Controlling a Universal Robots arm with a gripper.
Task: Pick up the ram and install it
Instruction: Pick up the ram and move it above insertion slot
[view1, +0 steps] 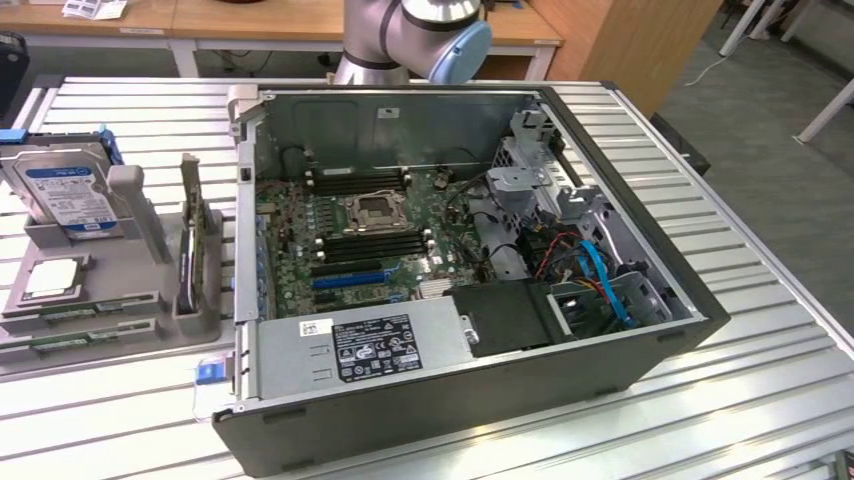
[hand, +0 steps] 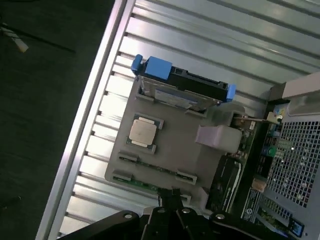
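Two green ram sticks stand on their long edges in the grey holder (view1: 147, 300), one (view1: 80, 309) beside the other (view1: 70, 341). In the wrist view the same sticks, one (hand: 156, 167) and its neighbour (hand: 136, 184), sit held by grey clips. My gripper (hand: 172, 195) hangs above the holder with its black fingers pressed together and shut, nothing between them. Its tips show over the edge of the holder by the nearer stick, well above it. The open computer case (view1: 641, 350) shows the motherboard with black memory slots (view1: 376, 245) beside the processor socket (view1: 374, 210).
The holder also carries a hard drive with a blue-white label (view1: 67, 195), a square silver processor (view1: 51, 278) and an upright card (view1: 198, 255). The arm's base (view1: 400, 35) stands behind the case. The slatted metal table (view1: 747, 400) ends at a dark floor (hand: 40, 125).
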